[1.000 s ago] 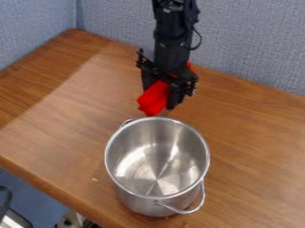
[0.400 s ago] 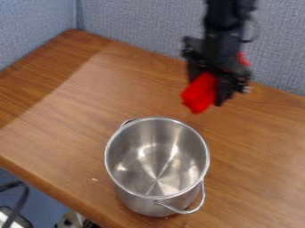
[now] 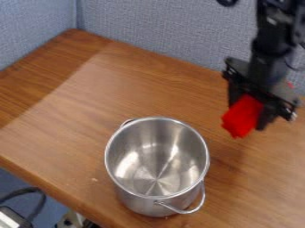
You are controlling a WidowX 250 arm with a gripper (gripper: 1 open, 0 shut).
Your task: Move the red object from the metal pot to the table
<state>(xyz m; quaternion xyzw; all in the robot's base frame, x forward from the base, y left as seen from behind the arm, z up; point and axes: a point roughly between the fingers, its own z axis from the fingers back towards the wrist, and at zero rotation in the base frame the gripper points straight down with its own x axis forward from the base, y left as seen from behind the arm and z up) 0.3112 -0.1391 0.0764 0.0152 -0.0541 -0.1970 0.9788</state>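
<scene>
From my station I count one stainless-steel pot [image 3: 156, 167], one red block [image 3: 242, 117], one robot arm [image 3: 276, 36] with one hand [image 3: 252, 98], and one tabletop [image 3: 102, 98].

Leftmost, a blue-grey textured partition [image 3: 36, 27] stands behind the left edge of the tabletop; a vertical seam divides it from a second panel [image 3: 155, 22] of the same finish that runs along the rear. At the lower left, below the tabletop edge, I see a dark cable [image 3: 20, 191] against a bluish area.

The tabletop is brown wood grain, with a darker, warmer tone toward the rear left corner. The pot stands upright near the front edge. It is cylindrical and shiny, with a rolled rim and a thin wire bail handle [image 3: 191, 210] lying low at its right side. Its mouth faces up and I read no contents in it, only bright reflections.

To the right of the pot and farther back, the red block is outside the pot, gripped in the closed hand. The block is bright red and slants downward to the left; its upper part is hidden by the black fingers. I cannot confirm whether its lower end contacts the tabletop. The black arm enters from the top right.
</scene>
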